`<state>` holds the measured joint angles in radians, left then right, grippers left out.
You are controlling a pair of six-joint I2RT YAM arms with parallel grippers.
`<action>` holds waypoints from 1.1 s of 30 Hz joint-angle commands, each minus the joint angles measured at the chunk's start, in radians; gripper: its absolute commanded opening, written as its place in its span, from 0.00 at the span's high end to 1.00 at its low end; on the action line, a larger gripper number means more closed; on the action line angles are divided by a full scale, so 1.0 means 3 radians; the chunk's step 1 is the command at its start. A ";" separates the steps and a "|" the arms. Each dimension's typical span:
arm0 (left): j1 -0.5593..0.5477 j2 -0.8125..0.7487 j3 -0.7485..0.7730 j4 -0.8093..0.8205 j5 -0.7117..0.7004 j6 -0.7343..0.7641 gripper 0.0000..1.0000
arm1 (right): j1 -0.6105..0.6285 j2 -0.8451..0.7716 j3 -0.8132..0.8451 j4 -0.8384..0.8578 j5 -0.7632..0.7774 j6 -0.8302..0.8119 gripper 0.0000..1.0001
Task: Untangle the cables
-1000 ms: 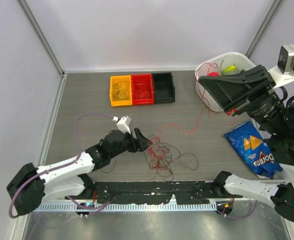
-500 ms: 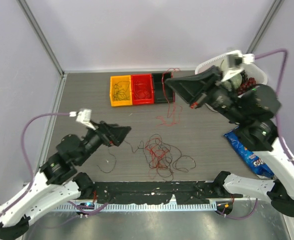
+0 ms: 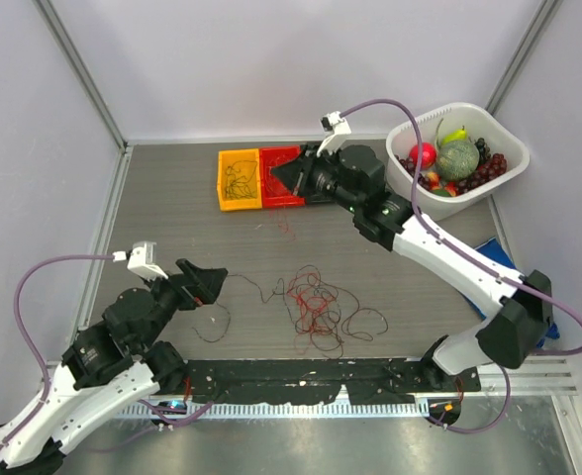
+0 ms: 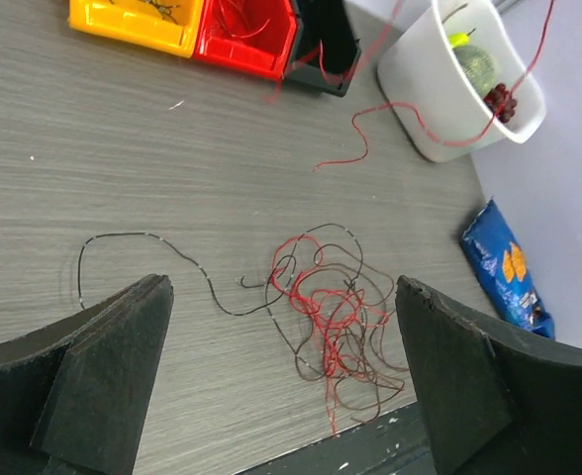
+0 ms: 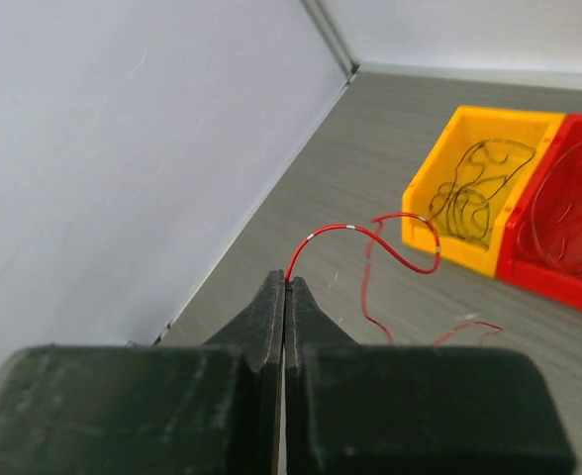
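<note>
A tangle of red and dark brown cables (image 3: 316,309) lies on the table near the front edge; it also shows in the left wrist view (image 4: 339,309). One black wire (image 4: 143,238) trails left from it. My left gripper (image 3: 210,278) is open and empty, left of the tangle, with the tangle showing between its fingers (image 4: 281,287). My right gripper (image 3: 280,176) is over the red bin (image 3: 283,194) and is shut on a single red wire (image 5: 375,232). The wire's free end (image 3: 284,222) dangles below the gripper.
A yellow bin (image 3: 238,180) holding black wires stands left of the red bin; a black bin (image 3: 323,194) is partly hidden under the right arm. A white basket (image 3: 510,161) of fruit stands at the back right. A blue chip bag (image 4: 509,265) lies at the right.
My right arm has swung left from the basket to above the red bin, carrying the red wire. My left arm has pulled back left, away from the tangle.
</note>
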<state>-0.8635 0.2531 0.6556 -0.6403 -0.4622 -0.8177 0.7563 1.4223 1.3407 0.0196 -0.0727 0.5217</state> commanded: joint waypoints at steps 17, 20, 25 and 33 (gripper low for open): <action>0.0005 0.0321 0.0024 0.0058 -0.0004 0.0010 0.01 | -0.0890 0.2218 0.1446 0.1596 -0.0883 0.0705 0.99; 0.0005 0.0455 0.0034 0.0125 -0.0009 0.0021 0.01 | -0.0910 0.2279 0.1473 0.1759 -0.1056 0.0848 0.99; 0.0005 0.0726 0.0131 0.0207 0.0027 0.0016 0.01 | -0.0910 0.2351 0.1539 0.2117 -0.1332 0.1211 0.99; 0.0005 0.0941 0.0218 0.0339 0.0042 -0.0035 0.01 | -0.0910 0.2540 0.1922 0.2022 -0.1634 0.1340 0.99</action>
<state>-0.8635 0.5201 0.6685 -0.6125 -0.4442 -0.8124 0.4789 2.1635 1.8301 0.6056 -0.5007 0.9127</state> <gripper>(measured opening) 0.990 0.027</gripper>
